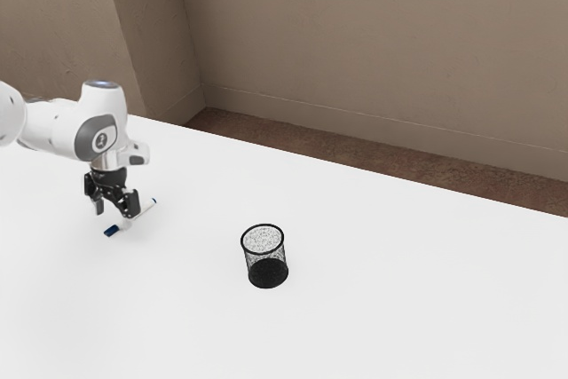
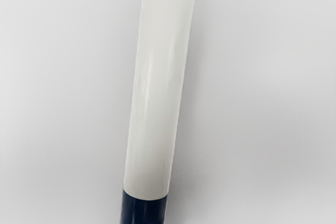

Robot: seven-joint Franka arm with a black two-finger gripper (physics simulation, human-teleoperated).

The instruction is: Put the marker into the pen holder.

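You have one marker [image 2: 157, 87], one holder [image 1: 267, 271] and one arm [image 1: 58, 126] with two fingers [image 1: 134, 205], all at one white tabletop [image 1: 399, 272]. The fingers stand well apart in the exterior view, pointing down at the marker, and you have nothing gripped between them. Your marker lies flat on the tabletop, under and just beside the fingers. It has one white barrel and two blue ends, the larger one toward the exterior view's left. The black mesh holder stands upright on the tabletop, well apart from the marker, toward the exterior view's right from the arm.

For you, part of the barrel is hidden behind one finger in the exterior view, and whether that finger touches it is hard to make out. Your wrist view cuts the marker off at both ends: the barrel runs out of the frame one way, and the larger blue end is cropped the other way. The arm is cut off at the exterior view's left edge, and you see only part of the tabletop, with a brown floor [image 1: 373, 157] and tan wall [image 1: 355, 42] beyond it.
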